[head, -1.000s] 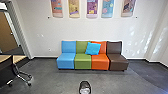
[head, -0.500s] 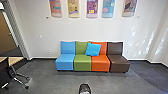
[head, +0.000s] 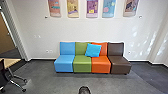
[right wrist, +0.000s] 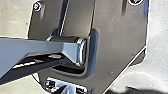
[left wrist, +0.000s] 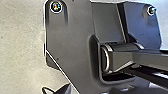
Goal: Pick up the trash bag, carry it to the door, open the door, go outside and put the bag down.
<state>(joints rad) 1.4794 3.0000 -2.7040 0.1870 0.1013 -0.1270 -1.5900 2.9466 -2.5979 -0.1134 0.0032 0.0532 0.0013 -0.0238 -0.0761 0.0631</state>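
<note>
Brown door [head: 5, 40] left of seats [head: 82, 65]

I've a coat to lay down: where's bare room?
Bare: blue seat, left of green seat; brown seat, right of orange seat; floor between green seat and the dark thing below. Crowded: around the chair legs at left; cushion across green and orange.

An office lounge; coloured seats [head: 82, 64], wall posters [head: 92, 8], a wheeled chair [head: 12, 75].
</note>
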